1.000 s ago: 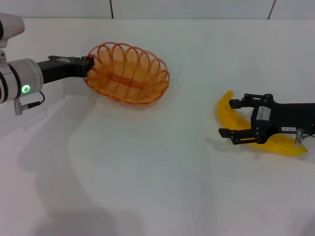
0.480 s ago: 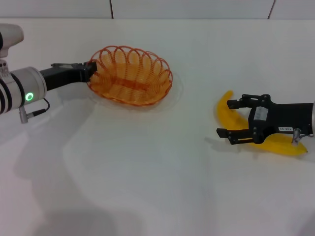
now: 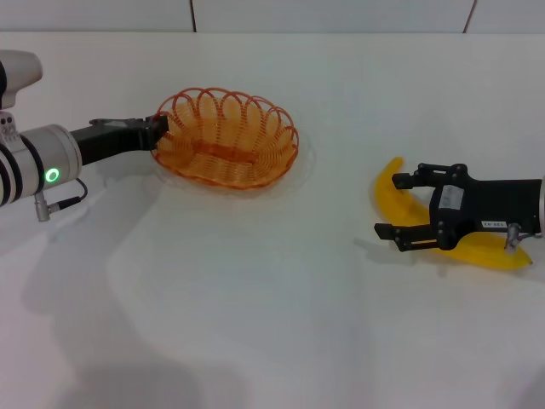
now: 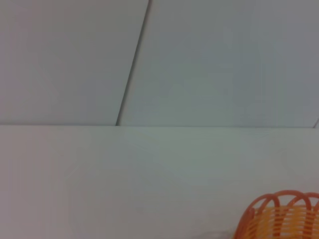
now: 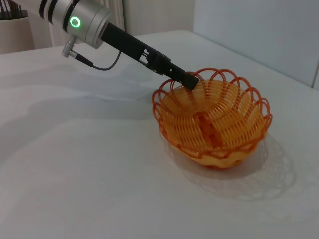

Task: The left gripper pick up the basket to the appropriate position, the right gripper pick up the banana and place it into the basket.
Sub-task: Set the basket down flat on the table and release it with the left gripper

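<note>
The orange wire basket [image 3: 226, 136] is at the back left of the white table, tilted and seemingly just off the surface, with its shadow spilling to the right. My left gripper [image 3: 160, 128] is shut on the basket's left rim; the right wrist view shows the same grip, left gripper [image 5: 189, 80] on basket [image 5: 214, 122]. A corner of the basket [image 4: 281, 216] shows in the left wrist view. The yellow banana [image 3: 387, 192] lies on the table at the right. My right gripper [image 3: 390, 204] hovers over its middle, open, with a finger on either side.
The white table [image 3: 255, 298] stretches wide and bare between the basket and the banana. A grey panelled wall [image 3: 341, 13] runs along the table's far edge.
The left arm has carried the basket slightly right and toward the front, tilting it. The right gripper and banana have not moved.
</note>
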`<state>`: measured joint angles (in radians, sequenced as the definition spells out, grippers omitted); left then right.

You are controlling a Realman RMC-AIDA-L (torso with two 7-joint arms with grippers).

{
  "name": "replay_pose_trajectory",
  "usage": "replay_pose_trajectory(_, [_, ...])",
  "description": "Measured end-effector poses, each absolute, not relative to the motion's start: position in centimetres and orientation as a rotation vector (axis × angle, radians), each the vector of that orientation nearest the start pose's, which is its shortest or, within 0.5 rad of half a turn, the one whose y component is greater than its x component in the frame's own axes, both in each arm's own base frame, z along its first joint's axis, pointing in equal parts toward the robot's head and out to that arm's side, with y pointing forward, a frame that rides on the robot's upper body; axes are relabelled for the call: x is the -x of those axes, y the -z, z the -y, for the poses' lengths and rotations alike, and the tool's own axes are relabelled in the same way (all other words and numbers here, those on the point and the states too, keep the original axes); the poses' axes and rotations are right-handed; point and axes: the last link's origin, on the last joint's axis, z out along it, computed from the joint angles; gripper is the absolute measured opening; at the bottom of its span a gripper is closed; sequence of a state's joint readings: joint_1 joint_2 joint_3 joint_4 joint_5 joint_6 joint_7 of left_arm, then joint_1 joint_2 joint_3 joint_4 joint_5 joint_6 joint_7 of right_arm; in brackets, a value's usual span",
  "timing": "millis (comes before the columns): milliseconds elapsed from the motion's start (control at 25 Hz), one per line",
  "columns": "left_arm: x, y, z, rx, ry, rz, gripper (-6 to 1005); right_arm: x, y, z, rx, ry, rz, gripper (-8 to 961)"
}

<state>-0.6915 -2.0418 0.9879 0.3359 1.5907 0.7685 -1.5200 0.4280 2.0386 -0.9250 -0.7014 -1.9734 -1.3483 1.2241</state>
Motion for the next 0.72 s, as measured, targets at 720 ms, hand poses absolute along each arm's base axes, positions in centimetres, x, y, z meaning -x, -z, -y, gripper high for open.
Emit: replay_pose_trajectory(720, [27.97, 3.4, -41.46, 2.195, 0.49, 1.027, 67, -30.24, 0.52, -32.35, 2.725, -0.324, -0.408, 880])
